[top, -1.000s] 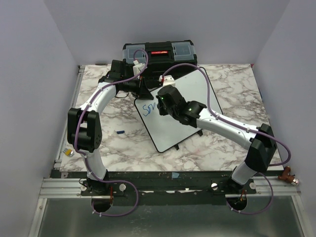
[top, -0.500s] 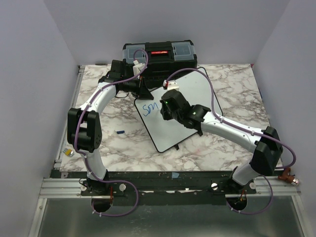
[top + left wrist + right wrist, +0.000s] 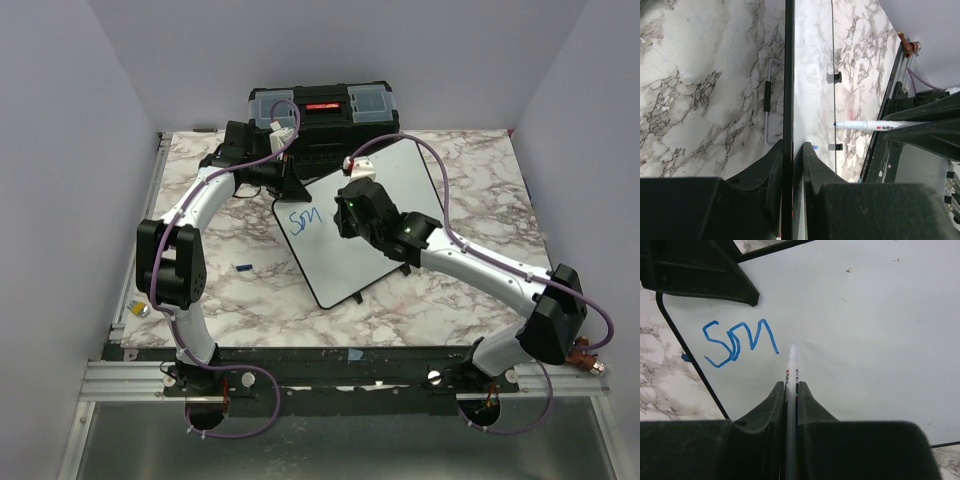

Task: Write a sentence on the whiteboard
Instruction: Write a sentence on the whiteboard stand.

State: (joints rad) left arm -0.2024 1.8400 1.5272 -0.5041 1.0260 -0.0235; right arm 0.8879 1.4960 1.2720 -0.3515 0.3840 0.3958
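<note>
Surface: marble table (image 3: 250, 290), black toolbox (image 3: 322, 112) at the far edge
Whiteboard (image 3: 400, 180): mid-table, turned at an angle
Left gripper (image 3: 792, 147): clamped on the board's black rim
Right gripper (image 3: 790, 386): closed on a marker (image 3: 791, 367), with the tip just right of the last blue stroke; contact unclear
Sentence (image 3: 737, 342): only what looks like "Som" so far, near the corner the left gripper holds
Next stroke: likely the right arm's job, with blank board to the tip's right along the writing line
</note>
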